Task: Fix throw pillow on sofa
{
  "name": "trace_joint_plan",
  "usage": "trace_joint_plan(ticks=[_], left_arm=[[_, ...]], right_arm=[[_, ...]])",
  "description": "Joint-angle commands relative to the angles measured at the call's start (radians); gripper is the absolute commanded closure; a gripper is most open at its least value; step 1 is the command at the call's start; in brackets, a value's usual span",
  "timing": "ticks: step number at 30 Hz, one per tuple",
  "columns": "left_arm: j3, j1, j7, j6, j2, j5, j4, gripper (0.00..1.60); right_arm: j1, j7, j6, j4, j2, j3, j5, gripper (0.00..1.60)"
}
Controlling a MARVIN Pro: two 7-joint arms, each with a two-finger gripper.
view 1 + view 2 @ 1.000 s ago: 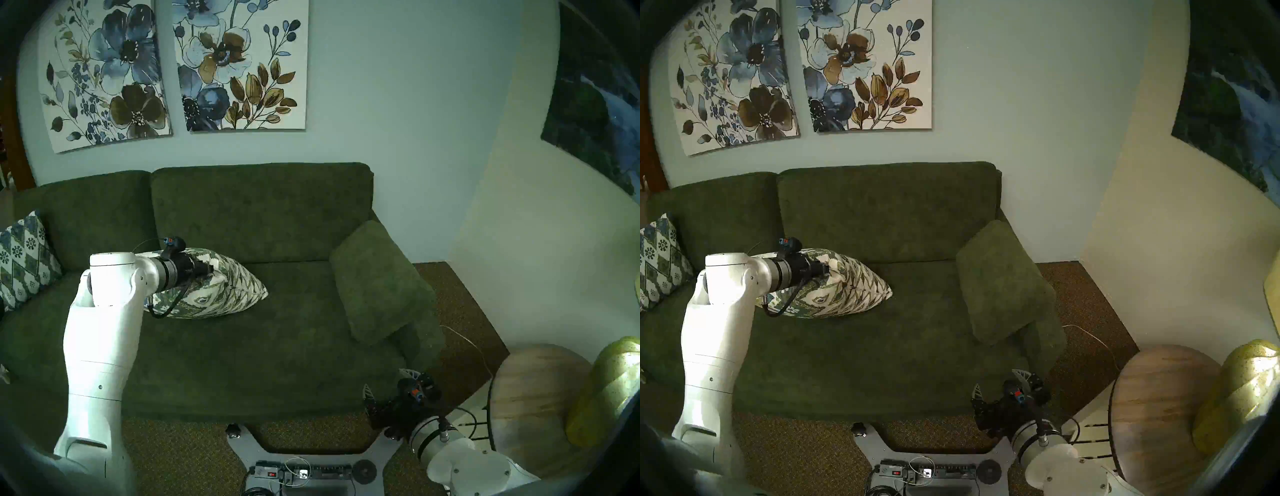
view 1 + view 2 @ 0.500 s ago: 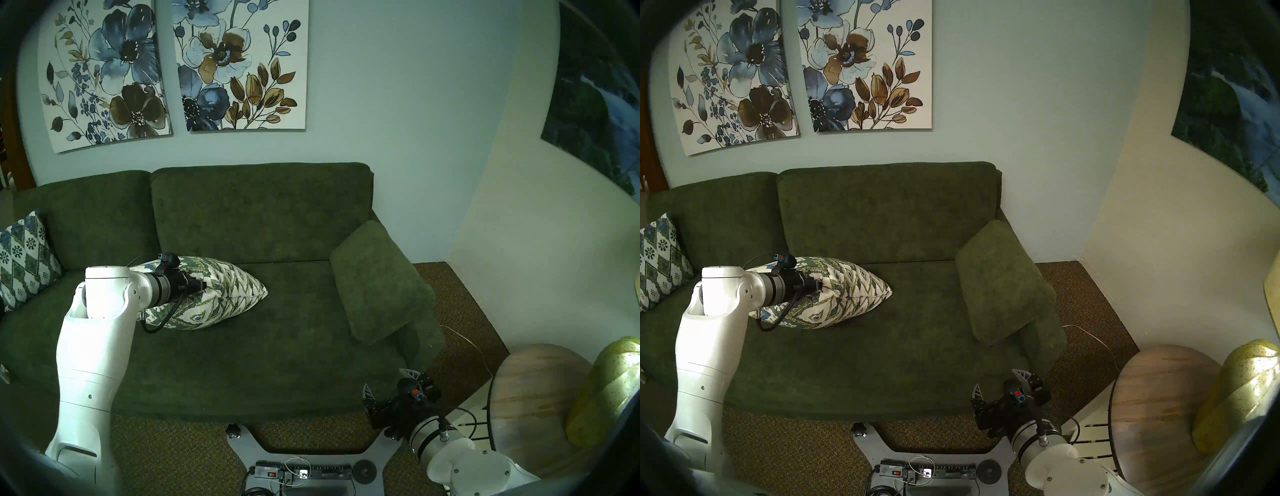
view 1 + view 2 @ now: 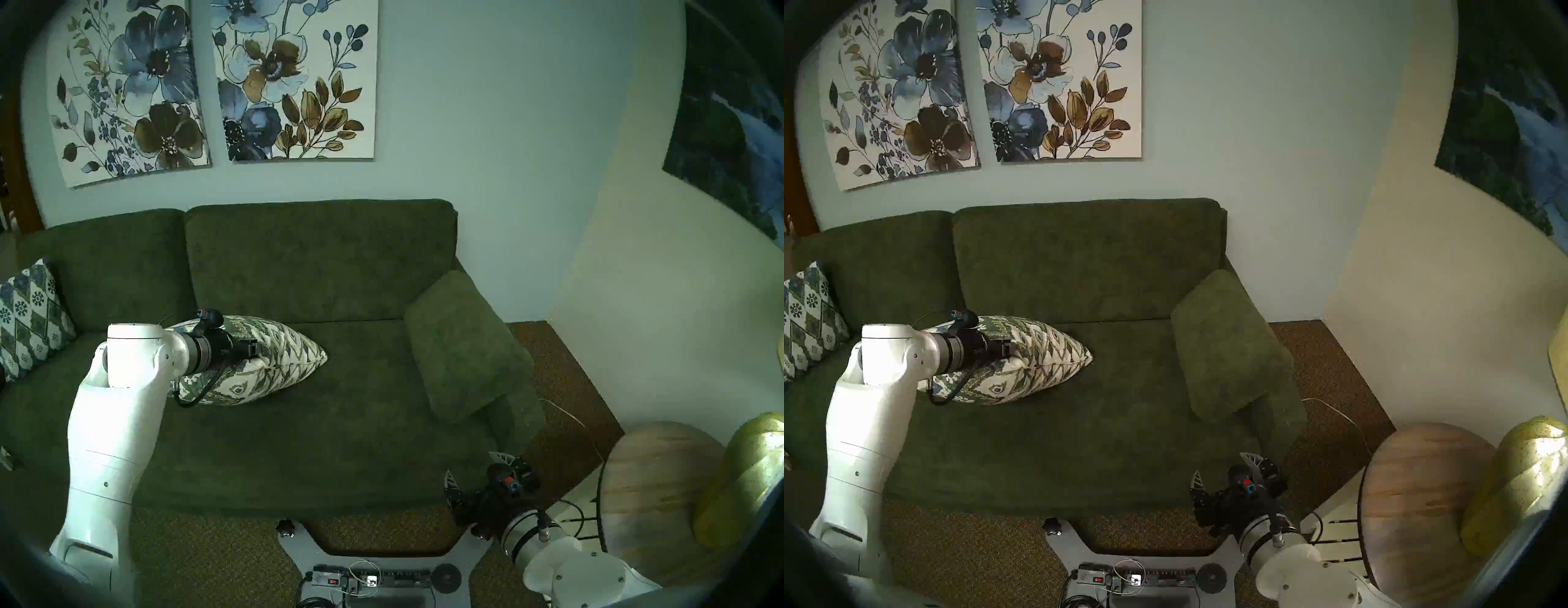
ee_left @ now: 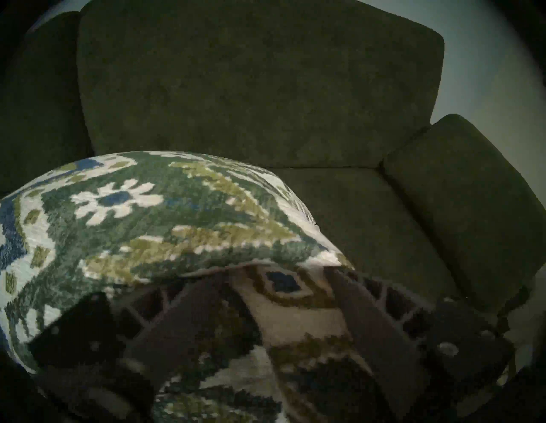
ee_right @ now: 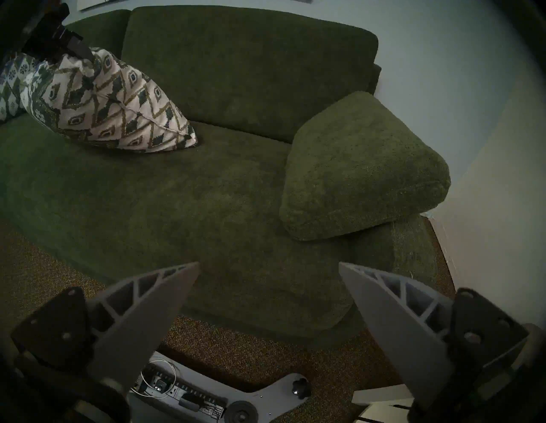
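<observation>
The throw pillow, cream-white with an olive-green zigzag pattern, lies tilted on the left half of the seat of the dark green sofa, its right corner on the seat. My left gripper is shut on the pillow's upper left edge. In the left wrist view both fingers press into the pillow's fabric. My right gripper is open and empty, low at the sofa's front right corner. Its view shows the pillow far to the left and its own gripper spread wide.
A darker, bluer diamond-pattern pillow leans at the sofa's left end. A plain green arm cushion sits on the right arm. A round wooden side table with a yellow-green lamp base stands right of my right arm. My base plate is on the carpet.
My left gripper has come down a little with the pillow, so the pillow's held edge sits lower and nearer the seat. The right arm has not moved.
</observation>
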Motion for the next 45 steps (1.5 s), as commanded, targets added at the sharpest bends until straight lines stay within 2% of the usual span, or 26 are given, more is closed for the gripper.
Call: trace_joint_plan(ticks=[1,7,9,10,20,29,33,38,45], left_arm=[[0.002,0.007,0.012,-0.003,0.028,-0.011,0.011,0.0],[0.005,0.032,0.004,-0.003,0.049,-0.026,0.018,0.0],[0.002,0.057,-0.003,-0.003,0.061,-0.033,0.012,0.0],[-0.005,0.094,-0.015,-0.003,0.073,-0.038,0.0,0.0],[-0.04,0.232,-0.051,-0.003,0.099,-0.04,-0.04,0.0],[-0.047,0.355,-0.101,-0.003,0.114,-0.005,-0.02,0.0],[-0.051,0.396,-0.152,-0.003,0.157,0.01,-0.013,0.0],[-0.09,0.478,-0.201,-0.072,0.193,0.016,-0.039,0.0],[-0.131,0.499,-0.266,-0.101,0.228,0.006,-0.036,0.0]], right_arm=[[0.0,0.0,-0.001,-0.015,0.001,0.0,-0.001,0.0],[0.0,0.0,-0.001,-0.014,0.001,0.0,-0.001,0.0],[0.0,0.0,-0.001,-0.014,0.001,0.0,-0.001,0.0],[0.0,0.0,-0.001,-0.014,0.001,0.0,-0.001,0.0],[0.0,0.0,-0.001,-0.014,0.001,0.0,-0.001,0.0],[0.001,0.0,-0.002,-0.012,0.001,0.0,-0.001,0.0],[0.001,0.0,-0.002,-0.013,0.001,0.0,-0.001,0.0],[0.0,0.0,-0.001,-0.014,0.001,0.0,-0.001,0.0],[0.0,0.0,-0.001,-0.014,0.001,0.0,-0.001,0.0]])
